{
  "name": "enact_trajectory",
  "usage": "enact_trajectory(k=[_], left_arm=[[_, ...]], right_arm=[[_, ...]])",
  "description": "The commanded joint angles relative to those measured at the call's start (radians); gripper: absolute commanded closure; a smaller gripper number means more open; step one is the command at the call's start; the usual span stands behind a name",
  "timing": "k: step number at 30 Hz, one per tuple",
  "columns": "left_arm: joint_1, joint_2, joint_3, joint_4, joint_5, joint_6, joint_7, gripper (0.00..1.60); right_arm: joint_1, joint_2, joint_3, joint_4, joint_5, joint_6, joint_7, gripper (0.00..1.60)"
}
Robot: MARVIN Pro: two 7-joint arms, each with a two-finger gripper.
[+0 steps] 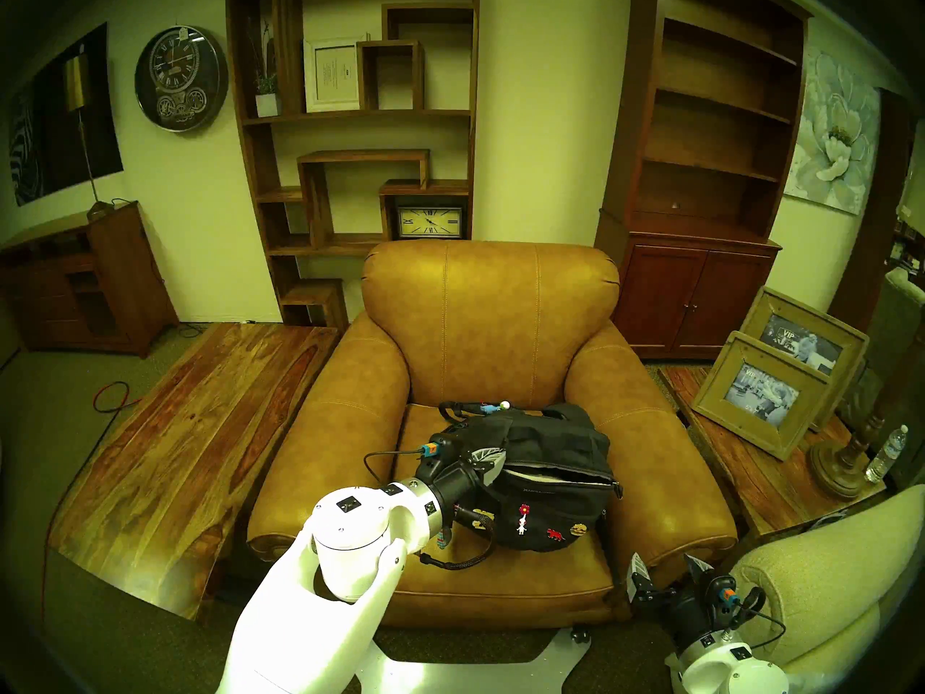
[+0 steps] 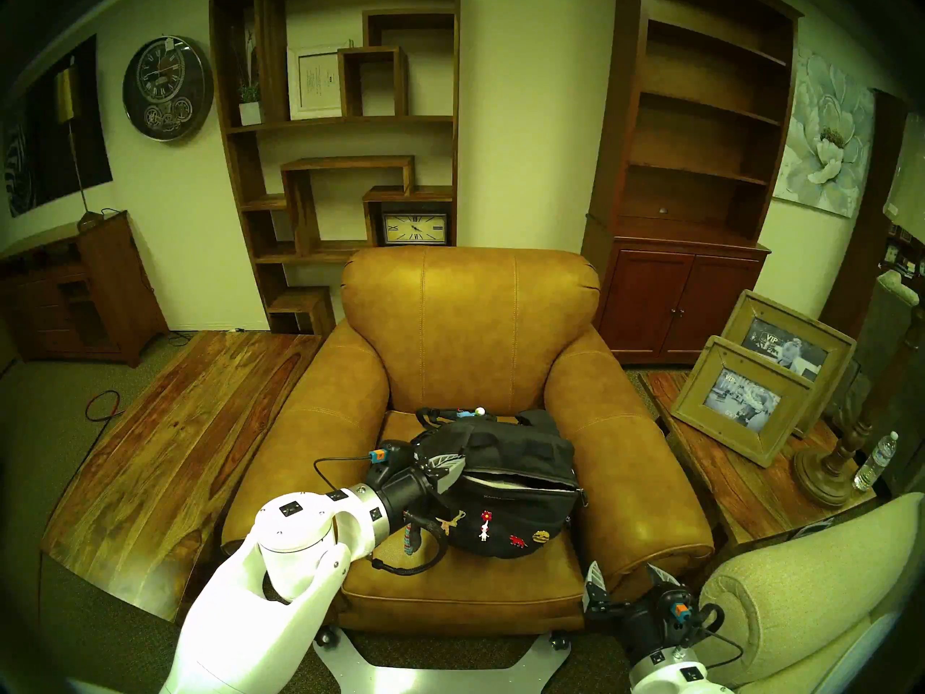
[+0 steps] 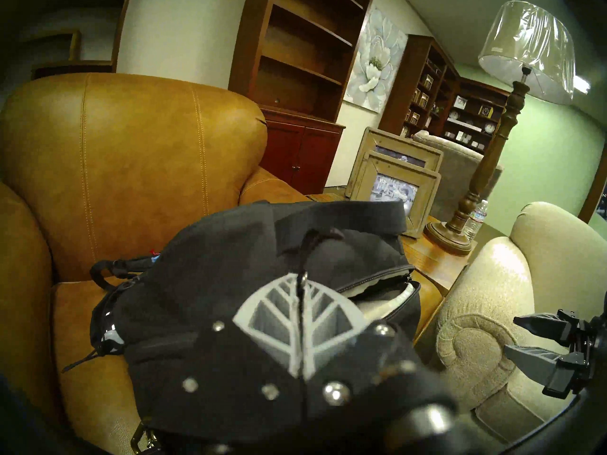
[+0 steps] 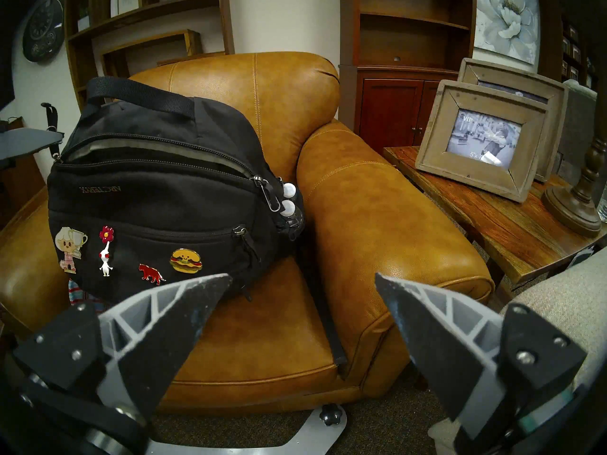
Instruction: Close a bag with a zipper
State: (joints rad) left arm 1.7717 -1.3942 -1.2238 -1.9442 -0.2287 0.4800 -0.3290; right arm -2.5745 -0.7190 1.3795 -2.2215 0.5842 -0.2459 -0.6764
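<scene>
A black bag [image 1: 550,477] [image 4: 157,198] with enamel pins on its front sits on the armchair seat. Its zipper [image 4: 255,181] [image 3: 377,278] is undone, so the top gapes and shows a pale lining. The metal slider rests at the bag's right end. My left gripper [image 1: 493,460] [image 3: 300,280] is at the bag's left end, shut on a thin black cord with a metal ring that runs up between its fingers. I cannot tell whether that cord is a zipper pull. My right gripper [image 1: 665,563] [image 4: 302,277] hangs open and empty, low in front of the chair's right arm and apart from the bag.
The tan leather armchair [image 1: 490,327] has high padded arms on both sides of the bag. A beige sofa arm [image 1: 826,578] sits close beside my right gripper. The side table holds picture frames [image 1: 766,392], a lamp base [image 1: 841,462] and a water bottle [image 1: 888,452]. A long wooden table [image 1: 175,427] stands on the left.
</scene>
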Motion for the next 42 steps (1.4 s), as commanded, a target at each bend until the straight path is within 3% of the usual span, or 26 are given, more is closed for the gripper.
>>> enact_trajectory(k=[1,8,14,23,25,31,42], left_arm=[[-0.042,0.024,0.049,-0.060,0.022,0.060,-0.032,1.60],[-0.051,0.004,0.099,-0.051,0.046,0.065,-0.028,1.60],[-0.089,-0.011,0.178,-0.034,0.070,0.045,0.005,1.60],[-0.124,0.011,0.247,-0.030,0.062,0.006,0.065,1.60],[-0.148,0.028,0.294,-0.008,0.060,-0.016,0.095,1.60],[-0.179,0.043,0.352,0.006,0.089,-0.046,0.134,1.60],[-0.252,0.044,0.435,0.052,0.061,-0.068,0.152,1.60]], right_arm=[[0.001,-0.003,0.001,-0.014,0.002,-0.004,0.000,0.00],[0.001,-0.003,0.001,-0.013,0.002,-0.004,0.000,0.00],[0.001,-0.003,0.000,-0.013,0.002,-0.004,0.000,0.00],[0.001,-0.003,0.000,-0.013,0.002,-0.004,0.000,0.00],[0.001,-0.003,0.001,-0.013,0.002,-0.004,0.000,0.00],[0.001,-0.003,0.001,-0.013,0.002,-0.004,0.000,0.00],[0.001,-0.003,0.000,-0.013,0.002,-0.004,0.000,0.00]])
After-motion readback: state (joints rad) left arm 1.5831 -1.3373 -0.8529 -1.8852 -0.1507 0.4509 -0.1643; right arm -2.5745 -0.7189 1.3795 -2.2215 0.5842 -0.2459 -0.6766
